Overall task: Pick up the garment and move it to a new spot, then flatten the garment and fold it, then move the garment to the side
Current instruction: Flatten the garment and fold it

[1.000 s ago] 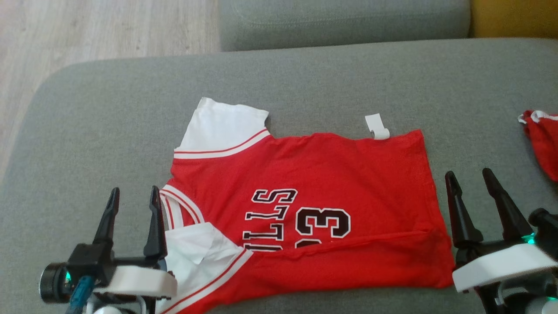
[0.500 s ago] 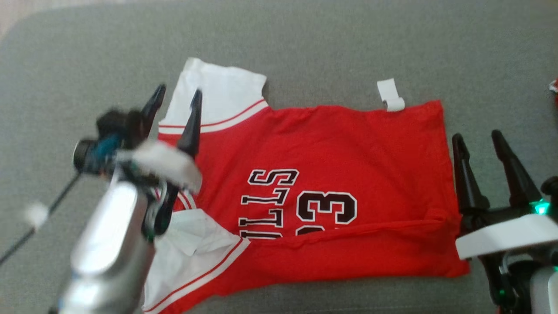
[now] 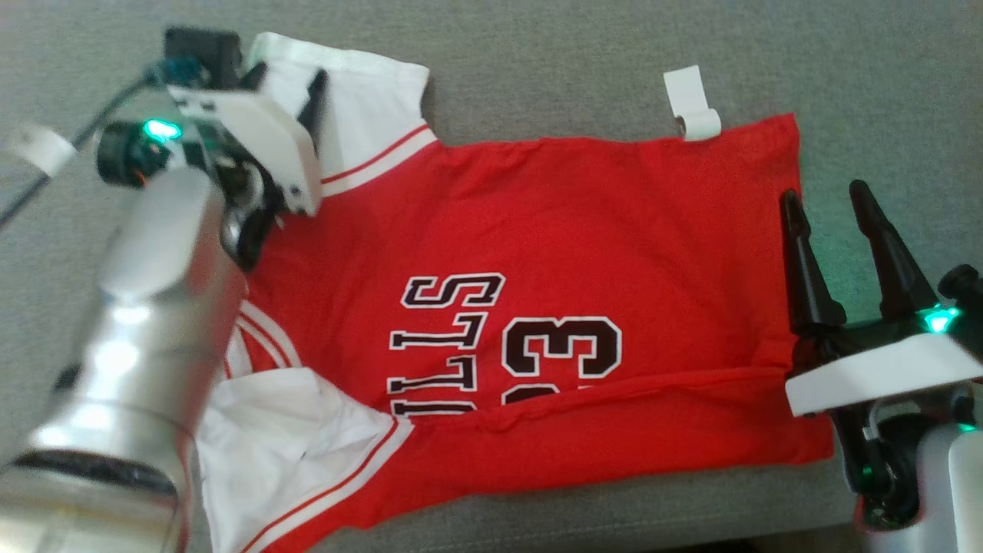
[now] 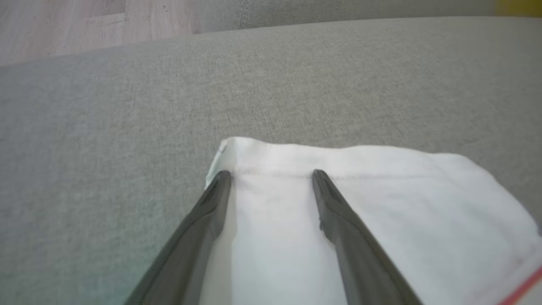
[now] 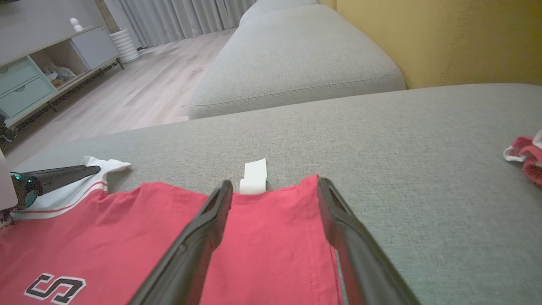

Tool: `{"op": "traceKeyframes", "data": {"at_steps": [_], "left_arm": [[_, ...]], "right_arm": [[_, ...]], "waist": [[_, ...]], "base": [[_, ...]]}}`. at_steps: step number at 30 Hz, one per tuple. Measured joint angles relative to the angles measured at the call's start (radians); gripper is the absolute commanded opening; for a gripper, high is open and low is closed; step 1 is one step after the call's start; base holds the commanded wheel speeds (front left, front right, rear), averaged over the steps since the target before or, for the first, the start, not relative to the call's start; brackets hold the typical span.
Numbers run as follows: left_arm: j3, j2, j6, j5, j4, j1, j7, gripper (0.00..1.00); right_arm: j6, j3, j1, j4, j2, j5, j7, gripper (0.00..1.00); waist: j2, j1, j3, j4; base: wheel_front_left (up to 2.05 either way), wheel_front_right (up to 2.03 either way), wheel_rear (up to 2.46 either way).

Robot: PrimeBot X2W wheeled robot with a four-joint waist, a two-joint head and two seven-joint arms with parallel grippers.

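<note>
Surface: grey sofa cushion [image 3: 537, 61], broad and flat.
Room: wood floor [image 5: 148, 89], pale curtains [image 5: 190, 17], shelf unit [image 5: 38, 72], yellow backrest [image 5: 444, 38] behind.
Garment: red jersey [image 3: 576, 230] spread mid-cushion, near edge folded over, white tag [image 3: 691, 100] at far hem.
Nearby: second red cloth [image 5: 527, 154] well apart, at right.
Left tool [image 4: 271, 176]: wide open over white sleeve [image 4: 381, 190], gripping nothing.
Right tool [image 3: 825, 196]: wide open above hem corner, empty.

I see the red, white-sleeved jersey [image 3: 584, 230] spread flat, neck end toward nine o'clock, hem toward three, six-o'clock edge folded over.
</note>
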Motion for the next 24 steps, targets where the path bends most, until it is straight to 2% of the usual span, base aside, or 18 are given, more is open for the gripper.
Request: {"op": "traceKeyframes", "data": {"at_steps": [4,5,6,10,14,24], "left_arm": [[-0.006,-0.001,-0.001,0.002,0.101,-0.102,0.037,1.00],[-0.006,-0.001,-0.001,0.002,0.101,-0.102,0.037,0.41],[-0.011,-0.002,-0.009,0.002,0.119,-0.117,0.047,0.00],[-0.023,-0.005,-0.028,0.002,0.162,-0.142,0.058,0.00],[-0.053,-0.012,-0.036,0.010,0.188,-0.148,0.011,0.00],[-0.076,-0.043,-0.052,0.016,0.220,-0.144,-0.163,0.00]], "right_arm": [[0.000,0.000,-0.011,0.014,0.000,0.006,0.000,1.00],[0.000,0.000,-0.011,0.014,0.000,0.006,0.000,1.00],[0.000,-0.002,-0.011,0.019,0.000,0.007,0.001,1.00],[0.000,-0.013,-0.034,0.058,-0.008,0.009,0.015,1.00],[0.000,-0.015,-0.133,0.146,-0.066,0.039,0.030,1.00],[0.000,0.086,-0.366,0.520,-0.204,0.125,0.094,1.00]], "waist": [[0.0000,0.0000,0.021,-0.019],[0.0000,0.0000,0.021,-0.019],[0.0000,-0.0001,0.023,-0.021],[0.0000,-0.0001,0.020,-0.016],[0.0000,0.0000,0.012,-0.004],[0.0000,0.0000,-0.012,0.056]], "base": [[0.00,0.00,0.00],[0.00,0.00,0.00],[0.00,0.00,0.00],[0.00,0.00,0.00],[0.00,0.00,0.00],[0.00,0.00,0.00]]}}
